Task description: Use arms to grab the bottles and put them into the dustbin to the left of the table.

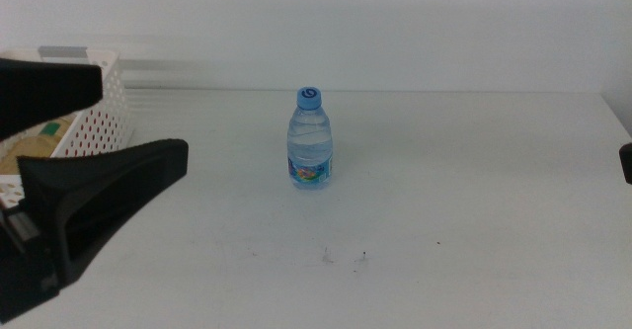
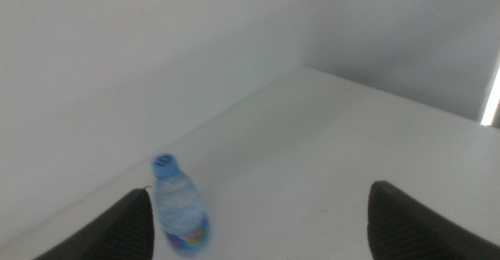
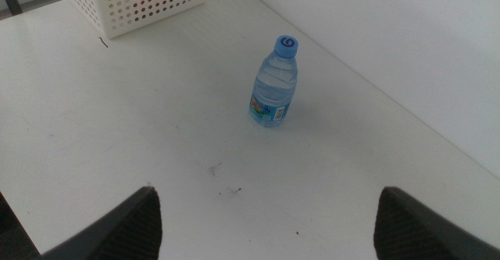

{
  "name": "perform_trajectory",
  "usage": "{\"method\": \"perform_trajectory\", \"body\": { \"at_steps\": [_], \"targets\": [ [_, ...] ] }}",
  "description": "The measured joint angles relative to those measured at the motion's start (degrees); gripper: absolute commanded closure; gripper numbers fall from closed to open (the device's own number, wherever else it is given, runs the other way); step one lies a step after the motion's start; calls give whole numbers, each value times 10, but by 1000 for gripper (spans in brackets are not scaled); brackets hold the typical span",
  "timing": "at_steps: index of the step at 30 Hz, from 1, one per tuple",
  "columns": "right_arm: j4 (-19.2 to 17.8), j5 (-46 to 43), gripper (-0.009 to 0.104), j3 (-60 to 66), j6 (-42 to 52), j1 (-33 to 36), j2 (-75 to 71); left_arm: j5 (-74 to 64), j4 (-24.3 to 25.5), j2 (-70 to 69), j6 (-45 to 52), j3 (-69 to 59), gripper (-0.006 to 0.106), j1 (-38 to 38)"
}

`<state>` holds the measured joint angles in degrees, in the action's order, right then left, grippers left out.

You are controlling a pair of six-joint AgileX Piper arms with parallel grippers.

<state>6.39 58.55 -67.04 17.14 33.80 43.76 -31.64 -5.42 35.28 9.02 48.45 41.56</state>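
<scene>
Two grippers were in view, neither holding anything. The left gripper [image 1: 94, 131] sat at the left side of the middle view, close to the camera and large in frame; its two dark jaws were spread wide apart, w/ nothing between them. In the left wrist view the same jaws stood wide apart on either side of the frame, gripper [image 2: 258, 217] aimed over the table [image 2: 328, 135] toward the water bottle [image 2: 180, 209], which appeared blurred just beside one jaw but not touching it.

The right gripper [image 3: 266, 221] was likewise spread, empty, w/ bare tabletop between the jaws. In the middle view only a small dark part of it [image 1: 626, 163] showed at the right edge, well apart from the bottle.

The water bottle [image 1: 310, 139], clear w/ blue cap and coloured label band, stood upright near the table centre [image 1: 474, 191], free of both grippers. The right wrist view showed it upright [image 3: 275, 94] w/ a few dark specks [image 3: 223, 180] on the tabletop nearby.

The dustbin [image 1: 99, 122], white w/ perforated sides, was at the far left of the table, partly hidden behind the left gripper; contents incl. something w/ a green label, otherwise unclear. Its perforated wall [image 3: 133, 2] also showed in the right wrist view, well apart from the bottle.
</scene>
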Motion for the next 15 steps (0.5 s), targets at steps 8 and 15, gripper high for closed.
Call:
{"method": "perform_trajectory", "body": {
  "at_steps": [8, 15],
  "targets": [
    [-1, 0, 2, 0, 0, 0, 1, 215, 66, 33, -27, -54, 7, -72],
    [12, 1, 2, 0, 0, 0, 1, 486, 23, 163, -67, -236, 7, -127]
  ]
}}
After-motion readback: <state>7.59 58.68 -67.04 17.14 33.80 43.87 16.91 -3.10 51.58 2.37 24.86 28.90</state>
